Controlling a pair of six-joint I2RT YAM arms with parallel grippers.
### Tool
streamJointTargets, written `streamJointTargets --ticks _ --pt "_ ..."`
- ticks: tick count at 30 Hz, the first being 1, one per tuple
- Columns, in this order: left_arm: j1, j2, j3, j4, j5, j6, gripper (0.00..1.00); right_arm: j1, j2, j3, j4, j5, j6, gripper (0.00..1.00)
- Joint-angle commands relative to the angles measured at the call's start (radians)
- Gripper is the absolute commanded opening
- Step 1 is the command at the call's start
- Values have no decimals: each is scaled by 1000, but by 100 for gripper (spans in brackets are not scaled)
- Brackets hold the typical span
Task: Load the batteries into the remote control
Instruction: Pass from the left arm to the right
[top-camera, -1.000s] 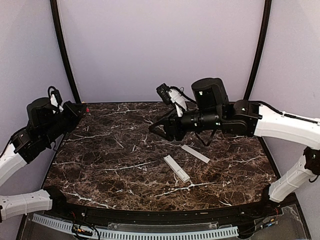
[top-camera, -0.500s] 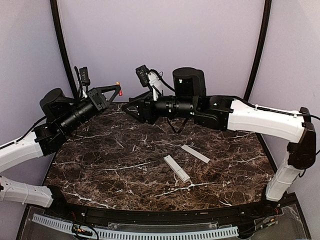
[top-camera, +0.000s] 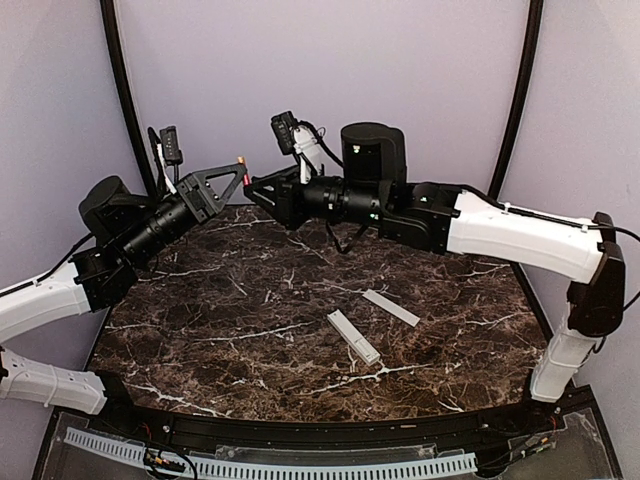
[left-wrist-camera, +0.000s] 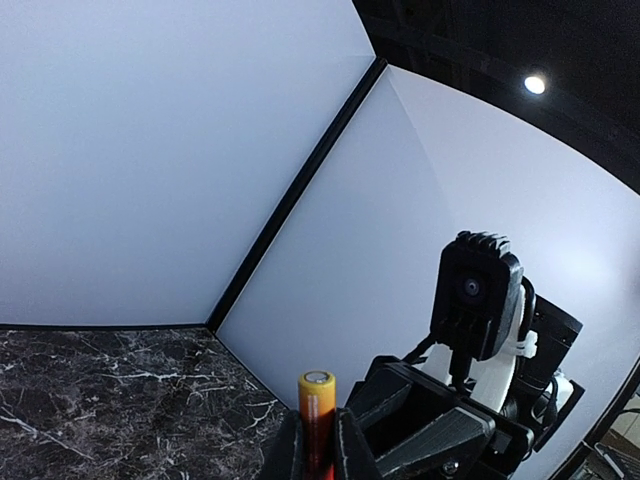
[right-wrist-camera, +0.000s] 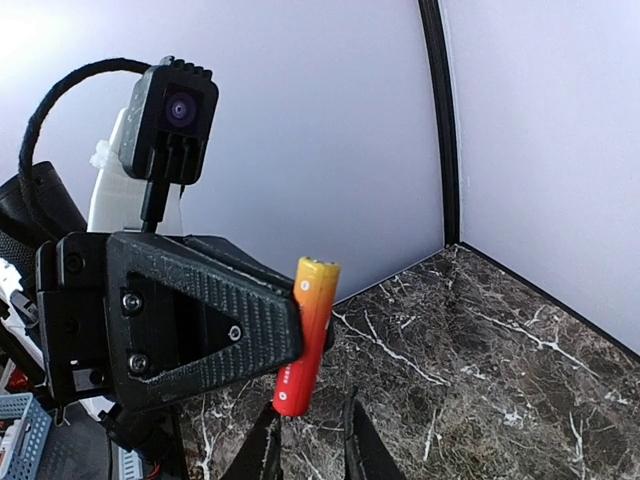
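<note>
Pinching a battery (top-camera: 244, 172) near its middle, the left gripper (top-camera: 240, 172) is clamped tight on the cell and holds it up in the air over the marble table (top-camera: 200, 320), well away from the back wall. The battery (left-wrist-camera: 316, 400) stands roughly upright between the narrow jaws, its orange top end poking clear above them and its red lower end hanging free below. The right gripper (top-camera: 252, 186) faces it nose to nose from the other side. In the right wrist view its jaws stand a little apart, the gap wider than the cell, with the battery (right-wrist-camera: 305, 335) just beyond their tips; whether either tip touches the red end cannot be told. The remote control (top-camera: 353, 337) lies flat on the table well below, with a thinner white strip (top-camera: 390, 307) just beside it.
</note>
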Motion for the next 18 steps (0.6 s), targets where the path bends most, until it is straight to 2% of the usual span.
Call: streamJointTargets --ticks 1,18 --pt "-7 -18 20 21 6 50 0 3 34 62 5 15 1 19" --pt "-18 21 -2 -2 -26 112 0 3 48 71 6 12 17 16"
